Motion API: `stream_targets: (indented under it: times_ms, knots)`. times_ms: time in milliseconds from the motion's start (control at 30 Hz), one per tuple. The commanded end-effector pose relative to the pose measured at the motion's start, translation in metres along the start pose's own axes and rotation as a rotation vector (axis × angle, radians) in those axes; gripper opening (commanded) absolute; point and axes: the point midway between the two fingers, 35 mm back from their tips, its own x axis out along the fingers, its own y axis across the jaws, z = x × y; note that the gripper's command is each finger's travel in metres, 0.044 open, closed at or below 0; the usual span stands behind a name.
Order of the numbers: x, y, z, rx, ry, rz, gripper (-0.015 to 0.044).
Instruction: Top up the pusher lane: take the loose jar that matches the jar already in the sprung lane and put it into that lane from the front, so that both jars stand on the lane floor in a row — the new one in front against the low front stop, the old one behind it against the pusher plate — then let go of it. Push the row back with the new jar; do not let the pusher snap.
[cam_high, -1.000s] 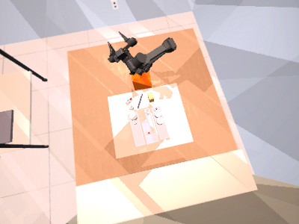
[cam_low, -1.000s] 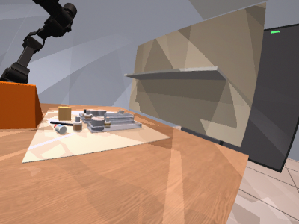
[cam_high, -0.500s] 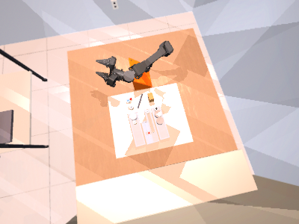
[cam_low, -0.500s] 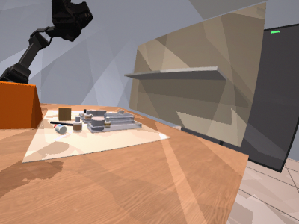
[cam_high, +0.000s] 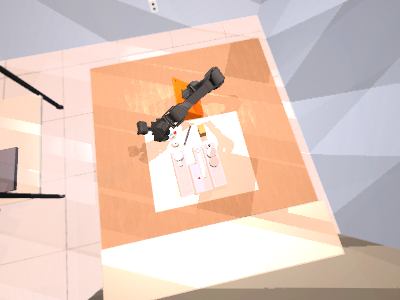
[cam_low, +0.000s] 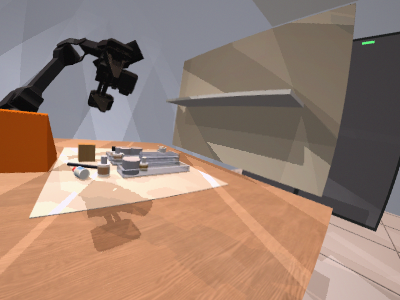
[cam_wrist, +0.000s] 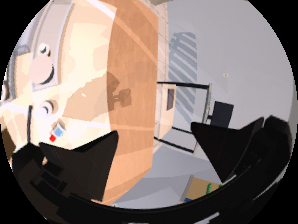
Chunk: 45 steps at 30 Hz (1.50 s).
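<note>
My gripper (cam_wrist: 155, 130) is wide open and empty, high above the table beside the mat's edge. A small loose jar (cam_high: 175, 144) (cam_low: 103, 170) (cam_wrist: 47, 108), brownish below, stands on the mat before the lanes. A white cylinder with red and blue marks (cam_high: 173, 133) (cam_low: 81, 172) (cam_wrist: 58, 130) lies beside it. Three pale lanes lie side by side: the left (cam_high: 185, 185), the middle (cam_high: 203, 187) and the right (cam_high: 220, 179). A wide round jar (cam_low: 131, 164) (cam_wrist: 41, 68) stands in the left lane. Which lane is sprung and which jars match, I cannot tell.
A yellow-brown block (cam_high: 201, 131) (cam_low: 86, 153) and a thin black rod (cam_high: 187, 135) (cam_low: 82, 165) lie on the white mat (cam_high: 240, 172) (cam_low: 50, 202) near the lanes. The orange base (cam_high: 179, 95) (cam_low: 25, 142) is behind them. A shelf (cam_low: 240, 98) stands beyond.
</note>
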Motion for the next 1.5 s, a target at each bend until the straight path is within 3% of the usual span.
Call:
stream_targets:
  times_ms: [0,267,1467]
  knots:
    - [0.009,0.053,0.016,-0.011,-0.047,0.280,0.0440]
    - [-0.012,0.155,0.041,0.096,-0.084,0.884,0.0440]
    - [0.029,0.210,0.043,0.100,-0.085,0.900,0.0440]
